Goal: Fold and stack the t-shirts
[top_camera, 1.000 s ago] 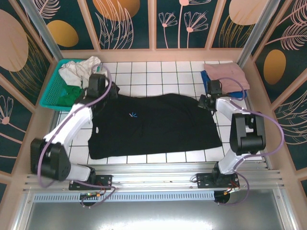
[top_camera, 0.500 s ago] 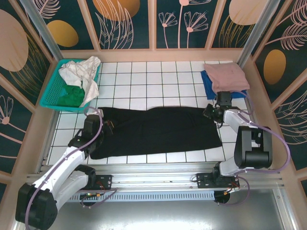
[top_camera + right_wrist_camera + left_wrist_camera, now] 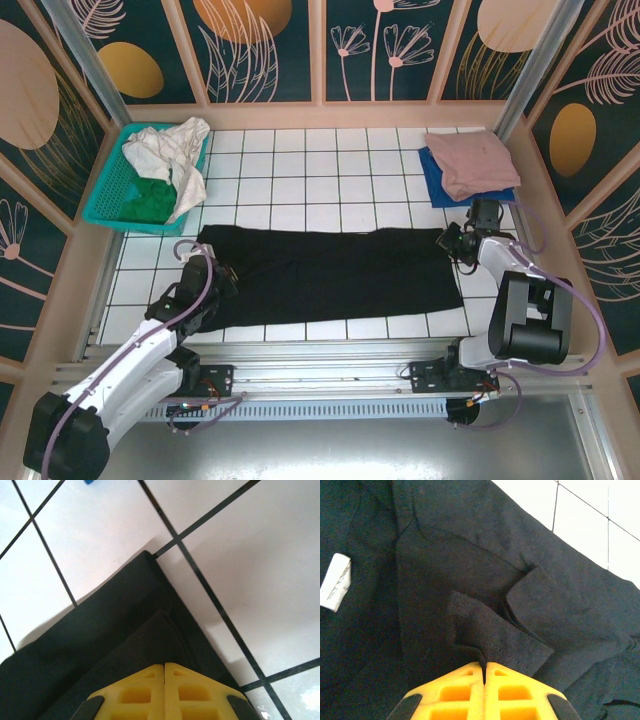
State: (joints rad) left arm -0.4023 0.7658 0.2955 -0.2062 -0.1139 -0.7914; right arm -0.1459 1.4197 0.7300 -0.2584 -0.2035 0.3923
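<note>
Stretching between them, the black t-shirt [image 3: 330,275] is clamped at its ends by the left pincer [image 3: 484,664] and right pincer [image 3: 164,666].

I can't read any words. The white tag [image 3: 335,582] on the black t-shirt [image 3: 470,555], left of my left pincer [image 3: 484,666], is blurry.

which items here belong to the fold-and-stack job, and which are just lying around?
Job: black t-shirt, pinched by left gripper and right gripper; pink t-shirt folded on blue t-shirt.
Also job: teal basket, with white cloth and green cloth in it. Lying about: nothing.
</note>
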